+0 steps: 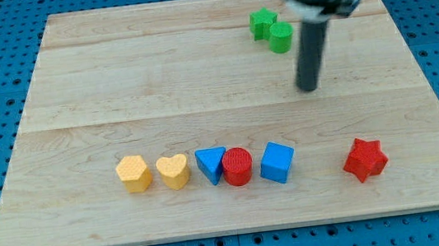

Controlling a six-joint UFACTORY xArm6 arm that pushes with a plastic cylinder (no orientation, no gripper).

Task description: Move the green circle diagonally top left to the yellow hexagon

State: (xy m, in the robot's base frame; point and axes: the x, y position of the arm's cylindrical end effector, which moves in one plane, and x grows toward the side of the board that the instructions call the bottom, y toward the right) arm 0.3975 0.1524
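The green circle (280, 37) stands near the board's top, right of centre, touching a green star (262, 23) on its upper left. The yellow hexagon (133, 172) lies at the left end of a row of blocks near the view's bottom. My tip (307, 88) moves over the board below and slightly right of the green circle, apart from it. The rod rises straight up from the tip to the dark arm head at the view's top.
Right of the yellow hexagon, in a row: a yellow heart (174, 171), a blue triangle (210, 164), a red circle (238, 167) and a blue cube (277, 163). A red star (365, 159) sits further right. The wooden board (50, 92) lies on a blue pegboard.
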